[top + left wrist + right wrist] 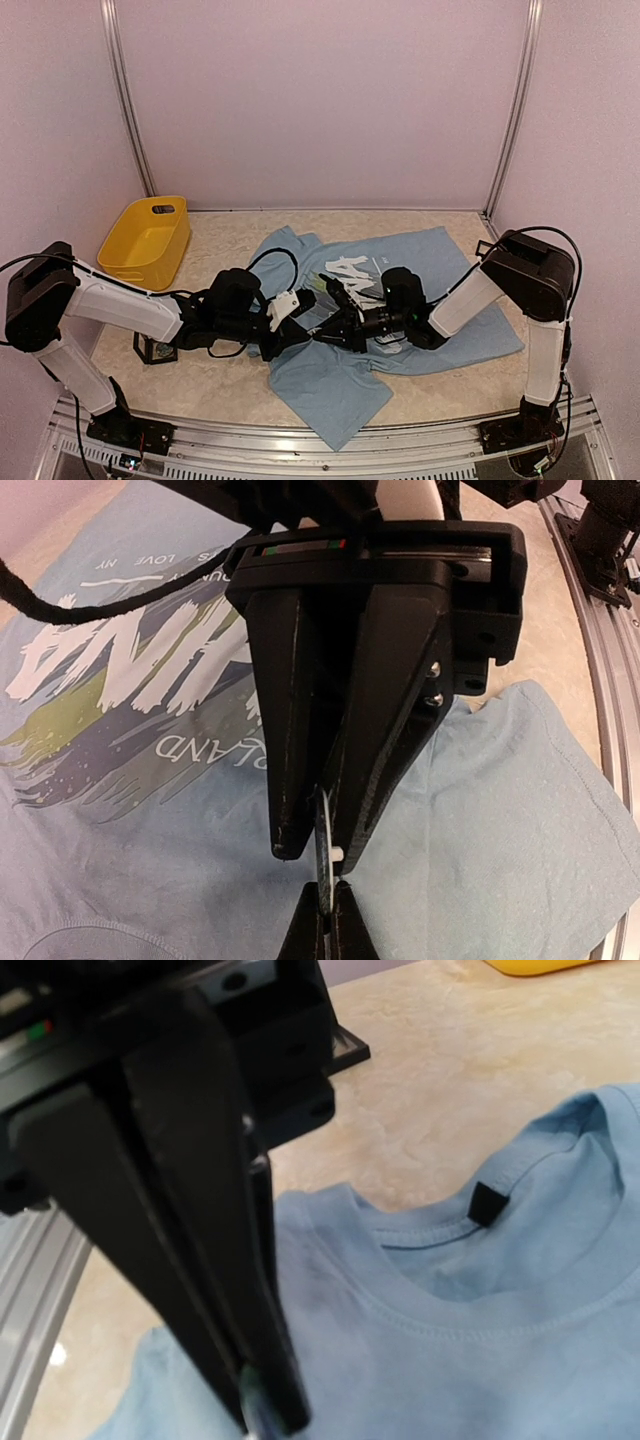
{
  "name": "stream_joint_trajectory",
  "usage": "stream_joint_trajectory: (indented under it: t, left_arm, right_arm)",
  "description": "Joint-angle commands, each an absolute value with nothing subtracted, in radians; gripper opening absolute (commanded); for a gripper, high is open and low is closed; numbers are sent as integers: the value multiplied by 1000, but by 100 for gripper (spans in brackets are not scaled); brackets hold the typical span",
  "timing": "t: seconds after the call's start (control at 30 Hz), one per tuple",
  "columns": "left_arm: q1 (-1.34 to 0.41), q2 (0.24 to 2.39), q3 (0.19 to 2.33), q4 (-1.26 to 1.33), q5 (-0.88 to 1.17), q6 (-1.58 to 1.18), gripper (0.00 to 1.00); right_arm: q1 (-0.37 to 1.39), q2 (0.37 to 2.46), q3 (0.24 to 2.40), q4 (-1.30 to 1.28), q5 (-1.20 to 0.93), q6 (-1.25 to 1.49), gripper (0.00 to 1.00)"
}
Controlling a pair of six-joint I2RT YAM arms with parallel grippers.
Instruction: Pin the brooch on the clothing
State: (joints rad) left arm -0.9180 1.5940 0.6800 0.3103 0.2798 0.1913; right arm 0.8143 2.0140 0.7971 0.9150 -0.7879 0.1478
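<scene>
The light blue T-shirt [440, 345] lies crumpled on the table, its white "CHINA" print [110, 650] facing up. It also shows in the right wrist view [500, 1360], with its collar and a black tag [487, 1203]. The brooch [327, 865] is a thin disc seen edge-on with a small white post, held just above the shirt. My left gripper [328, 892] is shut on its lower edge. My right gripper [315, 848] is slightly open at its upper part from the opposite side. In the top view the two grippers meet tip to tip, left [300, 330] and right [338, 335].
A yellow bin [145, 240] stands at the back left. A small black object [155, 350] sits by the left arm. Metal rails [300, 455] run along the near edge. The enclosure walls close in the back and sides.
</scene>
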Motion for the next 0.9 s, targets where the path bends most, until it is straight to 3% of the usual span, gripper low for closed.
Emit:
stream_joint_trajectory:
  t: [0.0, 0.33, 0.6, 0.7, 0.87]
  left_arm:
    - [-934, 1580, 684, 294, 347, 212, 0]
    - [-922, 1578, 676, 287, 320, 214, 0]
    - [-920, 1577, 672, 298, 276, 213, 0]
    - [-951, 1579, 672, 297, 119, 241, 0]
    - [-1079, 1607, 693, 266, -313, 386, 0]
  right_arm:
    - [769, 2023, 776, 1001, -694, 205, 13]
    - [767, 1987, 746, 999, -710, 173, 17]
    - [766, 1974, 742, 961, -777, 107, 35]
    - [763, 1939, 732, 928, -788, 73, 41]
    - [756, 1856, 712, 838, -694, -4, 40]
